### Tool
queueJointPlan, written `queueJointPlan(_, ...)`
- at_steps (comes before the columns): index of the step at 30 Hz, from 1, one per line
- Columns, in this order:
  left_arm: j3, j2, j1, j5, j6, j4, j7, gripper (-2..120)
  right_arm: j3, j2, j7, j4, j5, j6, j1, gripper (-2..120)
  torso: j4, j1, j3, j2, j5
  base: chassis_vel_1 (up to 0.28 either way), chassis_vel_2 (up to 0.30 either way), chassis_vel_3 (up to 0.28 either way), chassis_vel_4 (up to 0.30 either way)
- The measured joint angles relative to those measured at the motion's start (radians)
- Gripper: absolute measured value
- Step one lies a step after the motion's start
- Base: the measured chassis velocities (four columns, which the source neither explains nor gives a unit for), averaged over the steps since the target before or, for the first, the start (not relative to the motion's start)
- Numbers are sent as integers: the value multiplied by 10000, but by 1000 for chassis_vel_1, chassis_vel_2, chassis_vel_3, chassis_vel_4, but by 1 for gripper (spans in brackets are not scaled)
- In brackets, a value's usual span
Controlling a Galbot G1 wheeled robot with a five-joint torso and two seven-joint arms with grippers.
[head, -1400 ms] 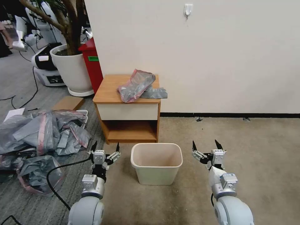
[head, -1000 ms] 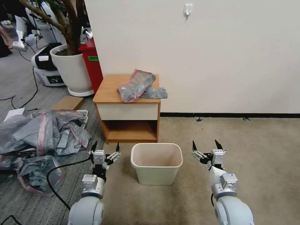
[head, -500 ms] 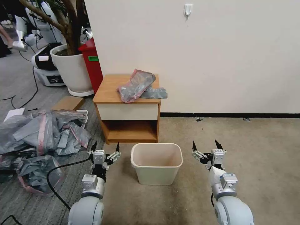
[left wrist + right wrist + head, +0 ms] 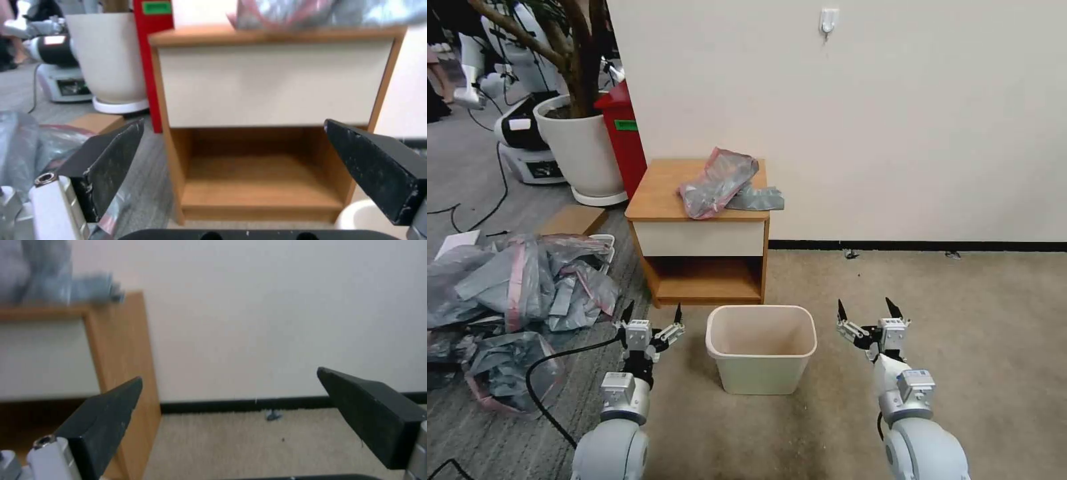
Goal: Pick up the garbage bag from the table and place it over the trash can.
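Still crumpled on the counter (image 4: 657,193), the garbage bag (image 4: 716,182): slightly above the middle of the head frame, on the right half of the wooden top, with one grey corner hanging past the right edge. Not lifted, not touched. Directly below in the frame, on the carpet in front of the counter's lower shelf, the trash can (image 4: 761,347), empty and with no bag over its rim.

At lower left of the frame, just beside the trash can, the left gripper (image 4: 652,319), fingers (image 4: 109,165) spread wide and holding nothing. At lower right, on the other side of the can, the right gripper (image 4: 866,315), also wide open and empty. Both well apart from the garbage bag and far below it in the frame.

Compared with the earlier frames, no change: same place for garbage bag, trash can, both grippers. Meaning for the task, as a judgement: start position only, reach toward the counter not yet begun, everything left to do.
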Motion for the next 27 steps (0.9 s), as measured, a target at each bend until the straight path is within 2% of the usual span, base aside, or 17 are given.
queueJointPlan(3,73,-39,510,-363,436,-1151,-393,100,266,176,239,1202,717,-672,-126,100,0,0,0,1,2,0,0,0,0)
queueJointPlan(6,84,60,692,-528,552,-1374,-525,100,339,232,317,1597,1086,-860,-145,100,0,0,-1,0,-3,0,0,0,0)
queueJointPlan(22,79,390,800,-995,366,-1097,-574,100,-225,-163,425,769,2417,485,366,100,-1,0,0,0,2,0,0,0,0)
queueJointPlan(27,-15,406,860,-1289,211,-899,-603,100,-1151,-604,1504,351,4386,85,1182,100,1,0,0,0,2,0,0,0,0)
